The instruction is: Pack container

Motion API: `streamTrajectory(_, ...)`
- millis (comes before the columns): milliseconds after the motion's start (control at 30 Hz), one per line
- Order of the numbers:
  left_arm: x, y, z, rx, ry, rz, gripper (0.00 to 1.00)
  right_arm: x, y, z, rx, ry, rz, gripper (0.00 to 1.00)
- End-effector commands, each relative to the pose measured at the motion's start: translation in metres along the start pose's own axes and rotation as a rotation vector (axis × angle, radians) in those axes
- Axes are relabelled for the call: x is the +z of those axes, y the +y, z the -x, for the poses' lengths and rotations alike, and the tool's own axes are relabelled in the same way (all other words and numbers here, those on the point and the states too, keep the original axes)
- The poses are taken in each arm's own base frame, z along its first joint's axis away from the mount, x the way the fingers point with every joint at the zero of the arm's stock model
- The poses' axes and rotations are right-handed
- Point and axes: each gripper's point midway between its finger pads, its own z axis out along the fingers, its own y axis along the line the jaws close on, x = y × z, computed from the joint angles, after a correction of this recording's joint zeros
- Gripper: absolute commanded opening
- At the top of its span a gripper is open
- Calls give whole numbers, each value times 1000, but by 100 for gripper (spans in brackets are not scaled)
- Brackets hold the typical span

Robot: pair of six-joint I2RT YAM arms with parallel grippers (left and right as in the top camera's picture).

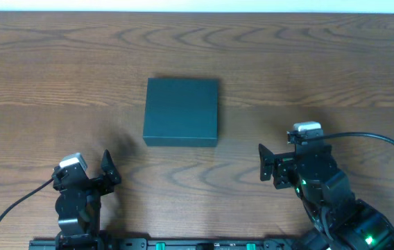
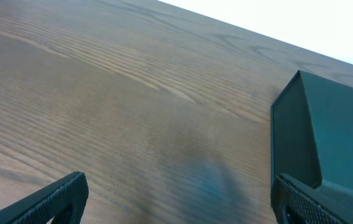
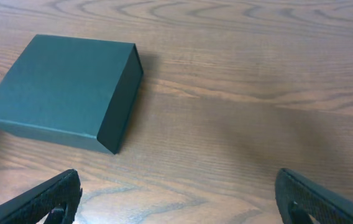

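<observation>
Container (image 1: 182,110) closed; left gripper (image 2: 179,202) and right gripper (image 3: 179,199) gape wide, empty, off its near side.
Likely light, stiff matte cardboard; take the lid by its free edge.

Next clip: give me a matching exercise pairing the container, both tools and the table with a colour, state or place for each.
Things:
1. container
2. left tool
3. right tool
4. table

Descriptions:
A. brown wood grain
B. open, container ahead on its left
C. dark teal, lid shut
D. open, container ahead on its right

Pairs: 1-C; 2-D; 3-B; 4-A
</observation>
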Motion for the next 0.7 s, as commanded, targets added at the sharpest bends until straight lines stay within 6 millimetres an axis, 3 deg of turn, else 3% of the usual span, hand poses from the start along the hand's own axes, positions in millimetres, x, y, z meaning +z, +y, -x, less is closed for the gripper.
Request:
streamTrajectory(0,3,1,-7,-15,13,-2,95,0,-2,1,-10,-3,-9,99)
streamTrajectory(500,3,1,-7,-15,13,-2,95,0,-2,0,-11,-1,-9,99)
streamTrajectory(667,3,1,-7,-15,13,-2,95,-5,-26,-21,-93,71,-88,99)
